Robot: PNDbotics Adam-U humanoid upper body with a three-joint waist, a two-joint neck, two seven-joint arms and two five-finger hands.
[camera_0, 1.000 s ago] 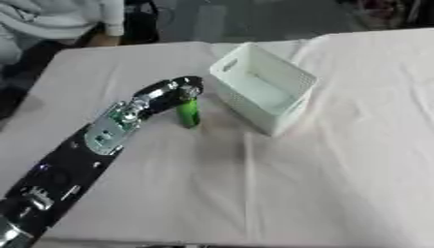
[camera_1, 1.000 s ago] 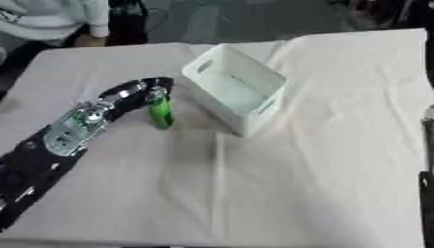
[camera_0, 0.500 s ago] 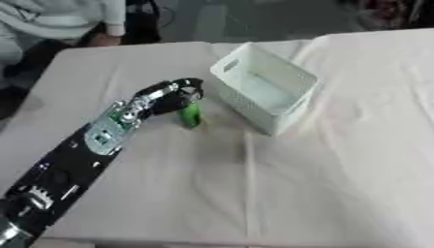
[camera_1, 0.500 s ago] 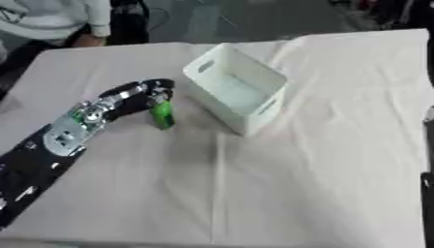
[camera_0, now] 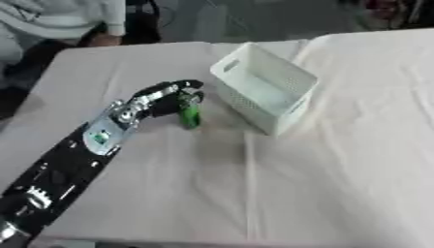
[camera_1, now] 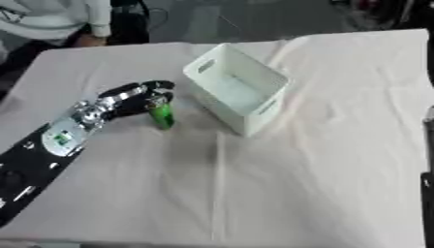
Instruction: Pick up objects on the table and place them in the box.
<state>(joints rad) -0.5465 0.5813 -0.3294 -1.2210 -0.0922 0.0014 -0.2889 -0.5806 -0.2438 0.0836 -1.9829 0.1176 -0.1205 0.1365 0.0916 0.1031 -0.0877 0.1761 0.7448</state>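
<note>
Two views from the robot's head look down on a table [camera_0: 339, 184] covered with a pale, slightly creased cloth. The left arm [camera_0: 68, 160], black with silver joints and a small green-lit panel, runs from the near left corner toward the middle of the table. The left hand [camera_0: 157, 97] is at a small green bottle [camera_0: 190, 112], its open fingers resting over and against the bottle's top without grasping it. The bottle stands upright on the cloth, left of centre and just beside the box.

The bottle is a bright green cylinder with a darker top; its material cannot be told. The box [camera_0: 264, 87] is white, rectangular and open-topped, with smooth walls that look like plastic, a slot handle in its far short end and fine perforations along its near side. It sits askew toward the far middle of the table, and nothing shows inside it.

Only the right eye view shows a dark sliver at the right edge of the frame, low down, which may be part of the right arm [camera_1: 428, 193]; no right hand can be seen. The left eye view shows more of the left arm down to the near left corner.
</note>
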